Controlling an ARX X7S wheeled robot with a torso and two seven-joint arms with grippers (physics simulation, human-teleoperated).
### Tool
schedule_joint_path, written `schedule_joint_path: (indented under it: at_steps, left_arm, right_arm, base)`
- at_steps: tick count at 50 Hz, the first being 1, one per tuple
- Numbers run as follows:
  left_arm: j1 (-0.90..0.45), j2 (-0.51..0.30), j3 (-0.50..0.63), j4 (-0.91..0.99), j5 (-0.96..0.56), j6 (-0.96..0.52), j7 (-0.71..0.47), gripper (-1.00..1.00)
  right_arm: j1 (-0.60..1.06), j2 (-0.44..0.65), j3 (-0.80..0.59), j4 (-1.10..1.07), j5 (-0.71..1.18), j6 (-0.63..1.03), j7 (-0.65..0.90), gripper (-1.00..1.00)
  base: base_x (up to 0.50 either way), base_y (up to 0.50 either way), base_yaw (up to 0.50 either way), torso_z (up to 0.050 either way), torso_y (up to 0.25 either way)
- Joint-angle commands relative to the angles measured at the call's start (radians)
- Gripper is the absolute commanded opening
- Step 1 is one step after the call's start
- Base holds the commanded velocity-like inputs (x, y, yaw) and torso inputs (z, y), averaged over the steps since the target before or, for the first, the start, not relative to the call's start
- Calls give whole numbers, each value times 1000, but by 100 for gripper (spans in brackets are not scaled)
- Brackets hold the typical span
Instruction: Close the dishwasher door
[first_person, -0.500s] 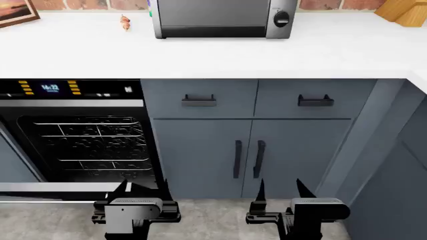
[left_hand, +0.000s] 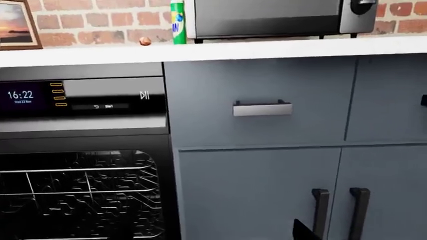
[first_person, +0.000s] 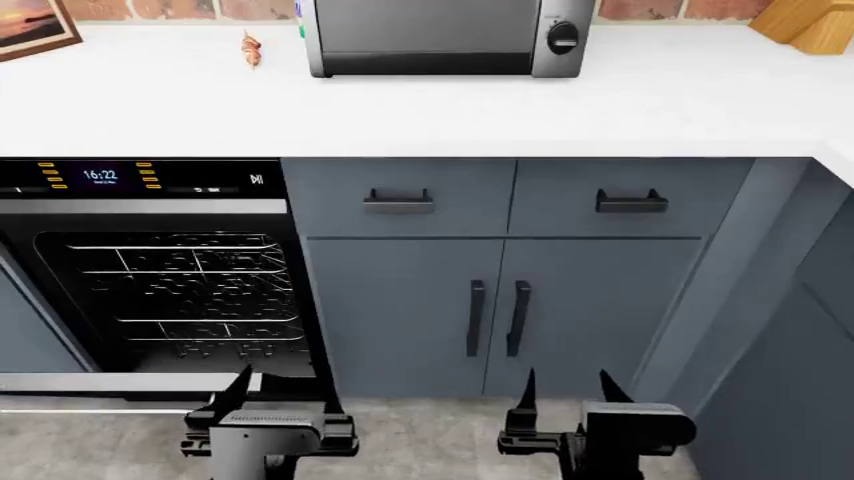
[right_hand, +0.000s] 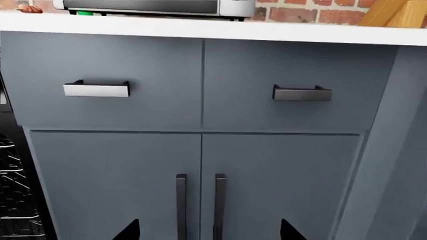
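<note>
From the head view, I saw the dishwasher door (first_person: 94, 383) folded down and open at the lower left of the frame, its silver-grey edge strip running just beside my left gripper (first_person: 278, 392). That gripper's fingers stood apart and held nothing. The open cavity above showed the wire rack (first_person: 180, 290) and the control panel (first_person: 134, 178) reading 16:22. My right gripper (first_person: 571, 390) sat at the lower centre-right, its fingers also apart and empty, in front of the blue-grey cabinet doors (first_person: 494, 315). At the top, the white tabletop (first_person: 427, 110) carried a microwave (first_person: 447, 35).

In the left wrist view, the control panel (left_hand: 80, 97) and wire rack (left_hand: 80, 195) filled the left half, the cabinet doors (left_hand: 300, 190) the right. Only one dark fingertip (left_hand: 305, 232) showed at the bottom edge; the door itself was out of frame.

In the right wrist view, two drawer fronts (right_hand: 200, 82) sat above the cabinet doors (right_hand: 200, 185), and two dark fingertips (right_hand: 128, 231) peeked up at the bottom, well apart. A sliver of rack showed at the left edge.
</note>
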Motion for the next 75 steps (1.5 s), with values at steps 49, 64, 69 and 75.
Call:
schedule_joint_path:
  at_steps: [49, 64, 69, 75]
  left_arm:
    - [246, -92, 23, 296, -255, -69, 4, 100]
    - [250, -104, 38, 296, -259, -51, 1, 100]
    - [251, -107, 42, 299, -260, -52, -4, 100]
    - [248, -111, 46, 297, -262, -52, -8, 100]
  right_arm:
    - [-175, 28, -136, 379, 83, -412, 49, 100]
    - [-173, 39, -157, 379, 99, -413, 65, 100]
    - [-172, 43, -163, 380, 103, -415, 69, 100]
    - [-171, 46, -171, 381, 108, -417, 75, 100]
  base:
    - [0, 0, 0, -13, 8]
    - [0, 0, 0, -30, 20]
    - [0, 0, 0, -50, 43]
    - [0, 0, 0, -50, 43]
